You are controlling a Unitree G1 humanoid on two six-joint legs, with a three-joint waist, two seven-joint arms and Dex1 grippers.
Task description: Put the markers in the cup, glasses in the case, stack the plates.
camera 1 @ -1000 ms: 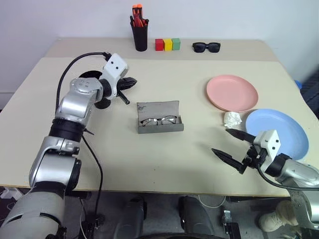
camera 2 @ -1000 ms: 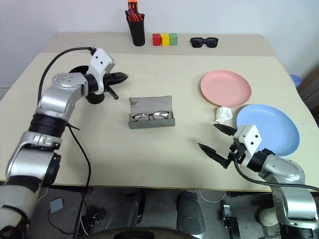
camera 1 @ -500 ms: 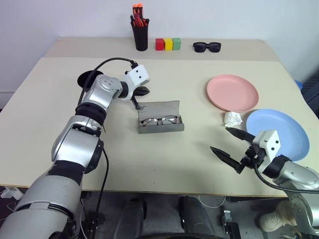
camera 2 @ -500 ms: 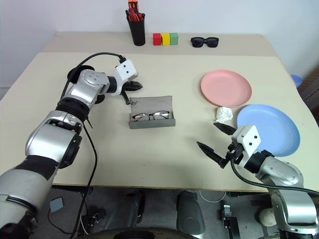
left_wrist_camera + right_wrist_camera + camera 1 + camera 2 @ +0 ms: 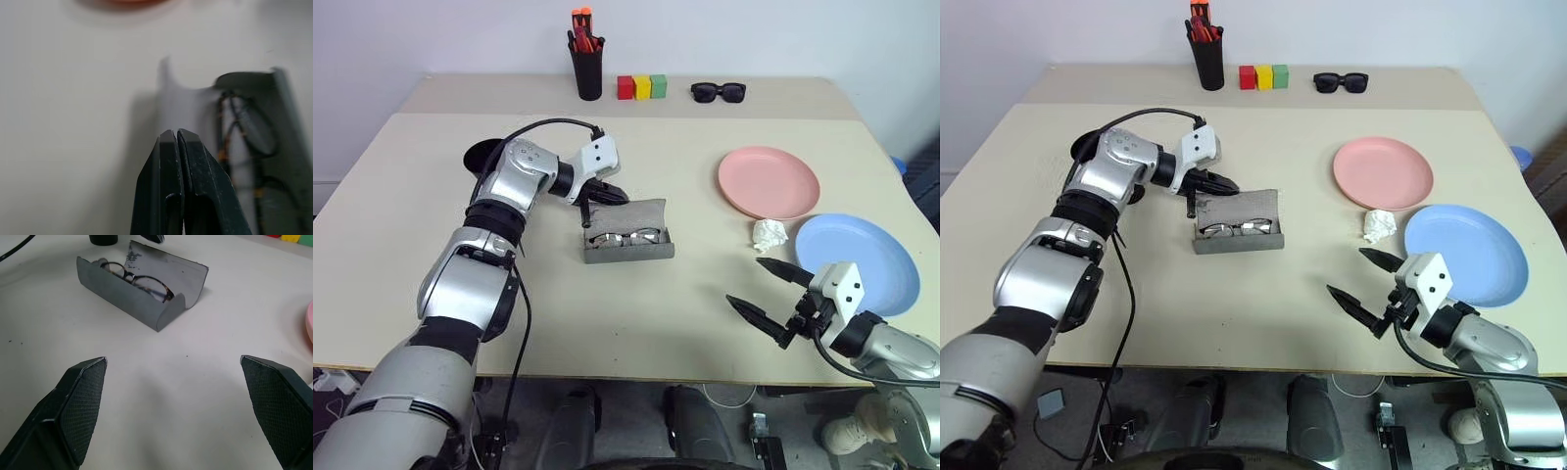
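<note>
Behind the left gripper (image 5: pixel 613 195), at the table's (image 5: pixel 636 323) far edge: black pen holder (image 5: pixel 588 71) with orange-red pens, three coloured blocks (image 5: pixel 642 87), black sunglasses (image 5: pixel 719 93). A crumpled white wad (image 5: pixel 770 234) is seen between the pink plate (image 5: pixel 769 182) and the blue plate (image 5: pixel 858 262), just beyond the right gripper (image 5: pixel 767 296); plates are not stacked. The black cup (image 5: pixel 489 157) is largely hidden behind the left arm.

Versus a second ago: the left gripper is shifted from beside the cup to the raised lid's left end on the grey case (image 5: pixel 627 231); the right gripper is unchanged.

Left jaws are clenched, empty, tips at the lid edge; contact cannot be told. Right jaws are spread wide, empty, with bare table between them.

The glasses (image 5: pixel 625 236) are seated in the open case, long axis left-right, parallel to the table's near edge, just short of the left fingertips.
</note>
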